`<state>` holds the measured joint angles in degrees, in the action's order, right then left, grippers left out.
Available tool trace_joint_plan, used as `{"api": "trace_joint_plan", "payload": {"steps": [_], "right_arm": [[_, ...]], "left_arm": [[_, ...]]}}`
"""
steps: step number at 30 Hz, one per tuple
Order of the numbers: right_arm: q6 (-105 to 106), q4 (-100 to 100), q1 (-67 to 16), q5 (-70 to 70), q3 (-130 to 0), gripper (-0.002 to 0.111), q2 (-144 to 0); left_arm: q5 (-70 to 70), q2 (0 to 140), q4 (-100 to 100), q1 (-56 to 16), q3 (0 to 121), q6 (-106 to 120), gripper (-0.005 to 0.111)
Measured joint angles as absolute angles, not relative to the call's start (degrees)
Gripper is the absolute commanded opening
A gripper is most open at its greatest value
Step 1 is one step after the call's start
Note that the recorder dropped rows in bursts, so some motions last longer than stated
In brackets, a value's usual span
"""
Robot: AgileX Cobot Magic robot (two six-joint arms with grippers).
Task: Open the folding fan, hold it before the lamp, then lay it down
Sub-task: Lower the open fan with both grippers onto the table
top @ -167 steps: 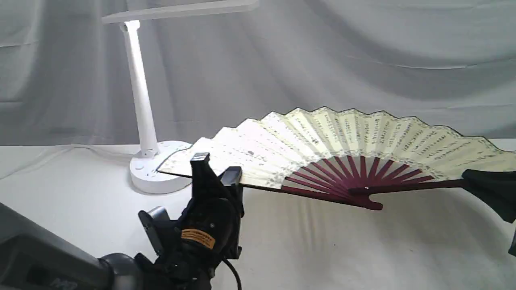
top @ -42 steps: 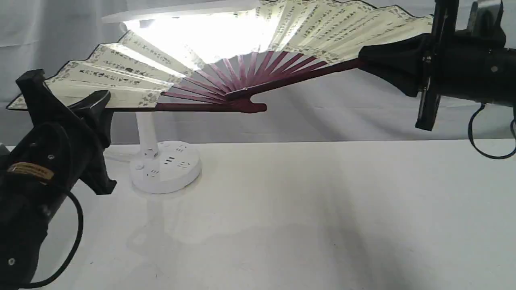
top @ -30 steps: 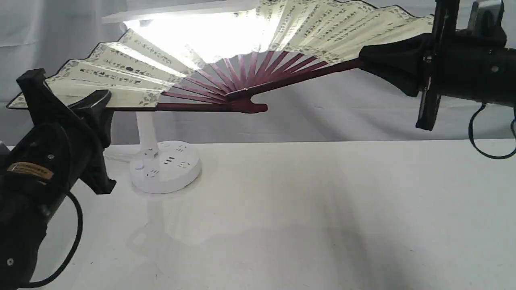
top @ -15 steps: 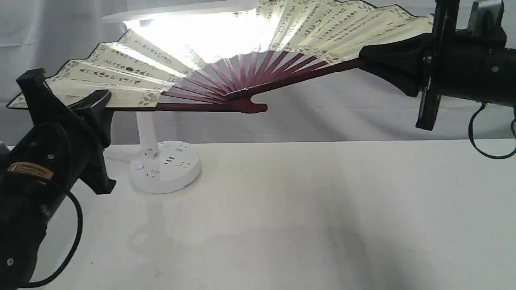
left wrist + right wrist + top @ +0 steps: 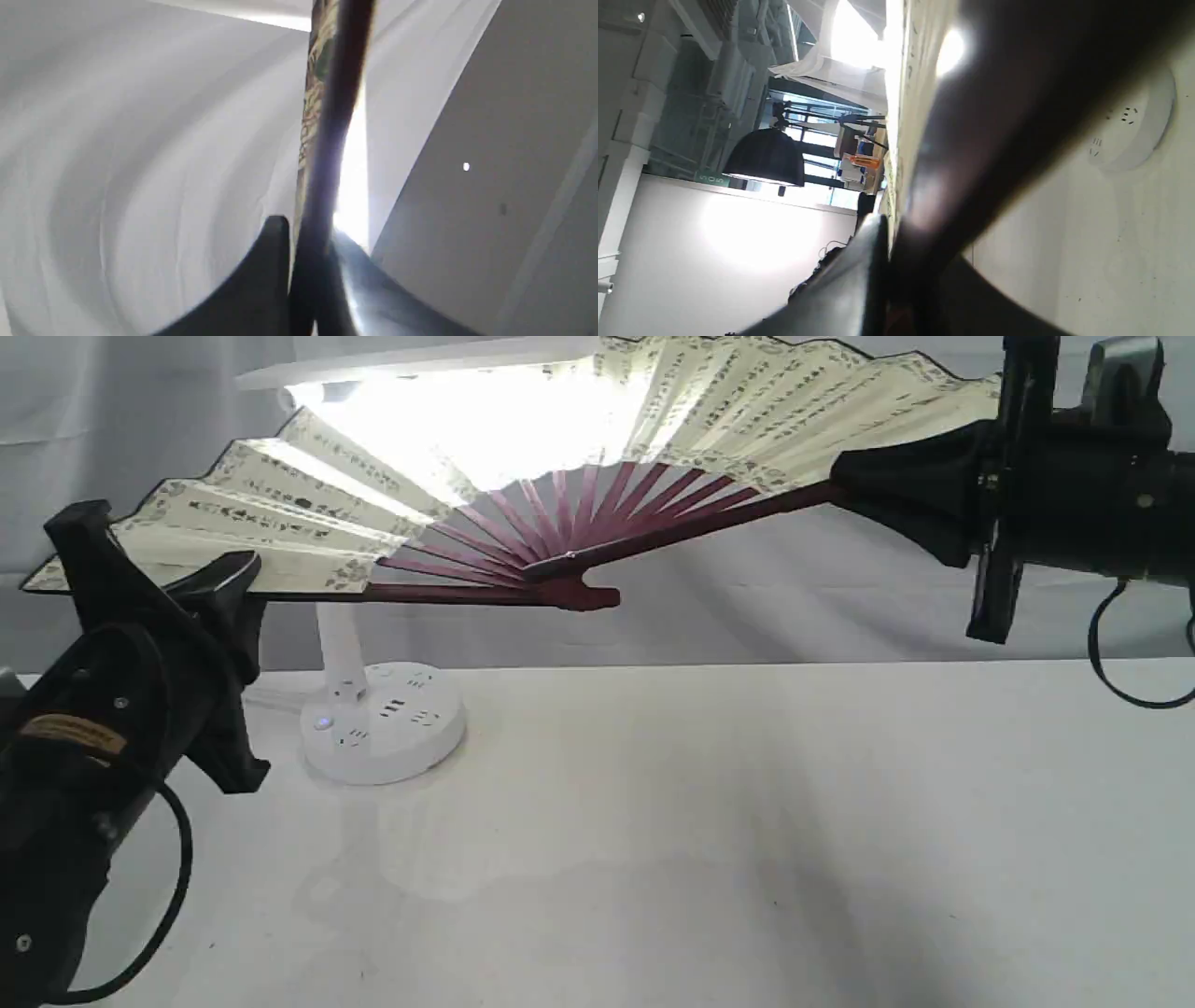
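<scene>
Now, left fingers (image 5: 219, 581): clamped together on the left guard of the cream pleated paper folding fan (image 5: 747, 420), which has black calligraphy and dark maroon wooden ribs. The left wrist view shows the dark guard pinched between them.
Right fingers (image 5: 901, 490): closed tight on the opposite guard, which sits higher than the left end.
Fan position: spread wide and held in the air, well above the bench, slanting up toward the right. Its leaf crosses in front of the lamp's bar head, and light glows through the pleats left of centre.
Lamp: the white plastic desk lamp (image 5: 383, 723) stands upright at the back left of the white bench (image 5: 747, 821). Its round base is below the fan's left half and apart from it.
Step in hand: probably the end of the showing, with the laying down due next.
Doing it well: lower both ends together at a constant spread so the leaf neither strains nor folds. Bring the fan forward, clear of the stem and base, level it, and release only once the ribs rest on the bench.
Against the earliest frame: the fan hung low beside the lamp base; now it is up at the head.
Over the last second: the fan and left arm sit a shade lower, with both grips unchanged.
</scene>
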<state>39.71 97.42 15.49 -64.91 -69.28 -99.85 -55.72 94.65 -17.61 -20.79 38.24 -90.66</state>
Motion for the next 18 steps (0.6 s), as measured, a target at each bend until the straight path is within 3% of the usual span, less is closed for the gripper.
{"api": "trace_joint_plan", "payload": {"steps": [18], "right_arm": [[40.7, 94.6, 17.3, -64.6, -62.3, 0.0, -103.9]], "left_arm": [[-35.8, 94.7, -18.4, -20.8, 38.2, -86.5, 0.001]]}}
